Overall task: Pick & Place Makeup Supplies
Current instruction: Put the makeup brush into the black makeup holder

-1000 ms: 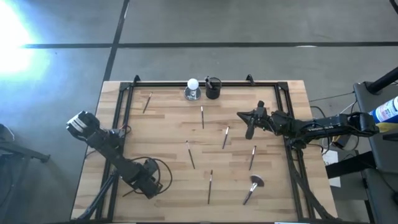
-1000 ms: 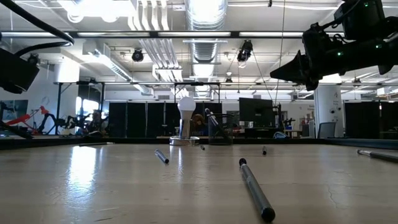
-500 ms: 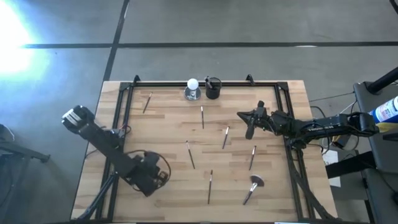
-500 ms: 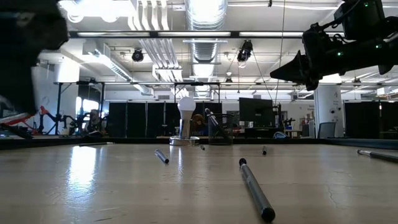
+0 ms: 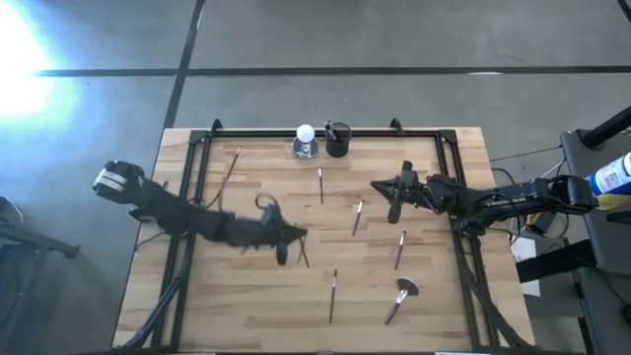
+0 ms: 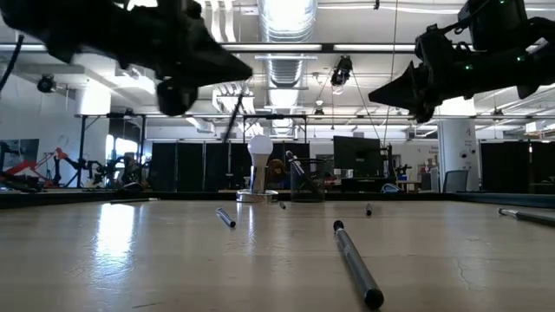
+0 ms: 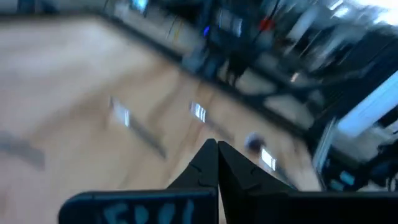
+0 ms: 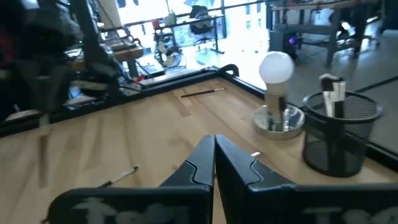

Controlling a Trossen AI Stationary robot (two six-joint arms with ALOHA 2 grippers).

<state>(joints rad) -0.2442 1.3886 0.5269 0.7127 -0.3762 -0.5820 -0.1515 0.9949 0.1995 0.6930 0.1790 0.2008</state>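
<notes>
While brushes (image 5: 357,217) lie scattered, cup (image 5: 337,139) stands behind.

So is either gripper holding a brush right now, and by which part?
The left one is, by one end. The left gripper has a thin brush hanging from its fingertips; the right gripper shows fingers closed together with nothing between them. The other brushes lie loose on the table.

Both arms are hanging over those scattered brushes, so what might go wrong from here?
The left gripper is above the table's middle, close over a thin brush; the brush it already holds may swing into something as it moves. The right gripper, also shut, hangs near another brush. The black cup stands right beside the white ball, which a drop-off could bump.
</notes>
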